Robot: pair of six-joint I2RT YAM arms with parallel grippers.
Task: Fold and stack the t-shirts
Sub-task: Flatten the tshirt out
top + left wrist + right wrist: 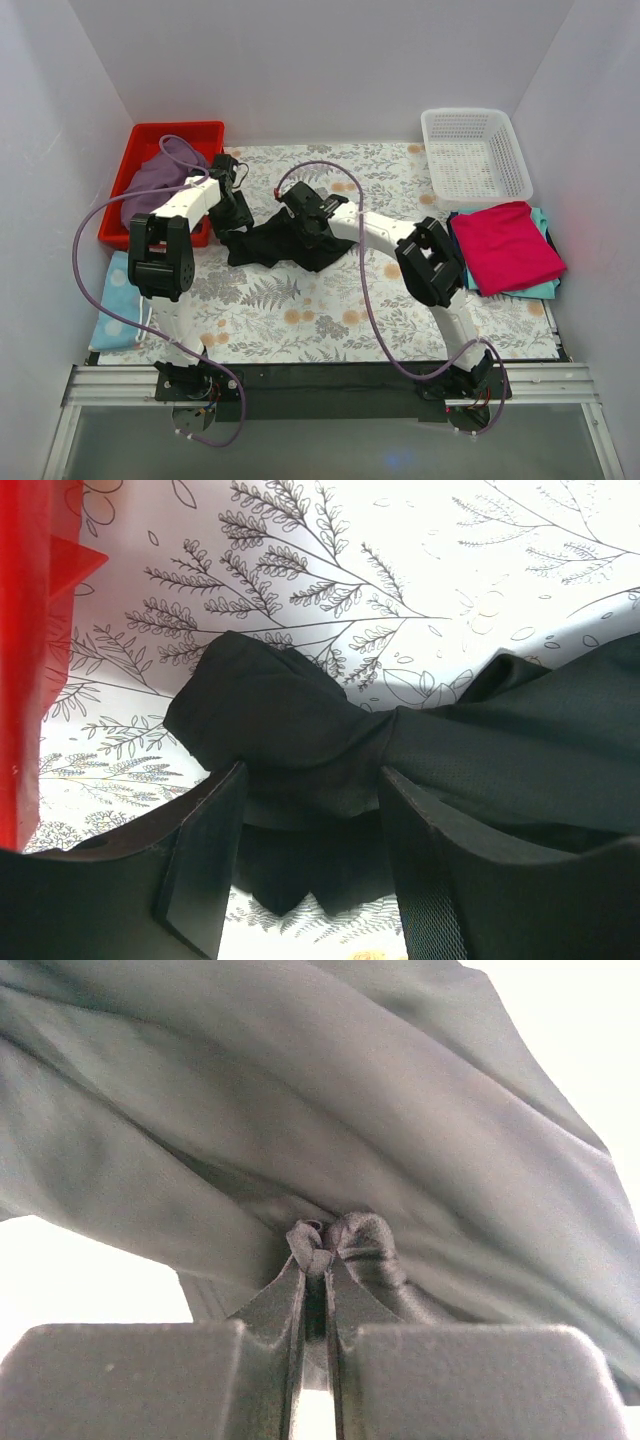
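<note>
Black t-shirt (pixel 270 248) in a crumpled heap
Right gripper (pixel 316 1260) pinches a fold of it tight; left gripper (pixel 310 778) stands wide, fingers straddling the cloth

L arm (pixel 186 200) reaches fwd; L gripper (pixel 312 780) at black shirt's (pixel 262 248) left edge, jaws apart, straddling cloth. R arm (pixel 385 232) angles left; R gripper (pixel 316 1260) pinches shirt fold tight.
</note>
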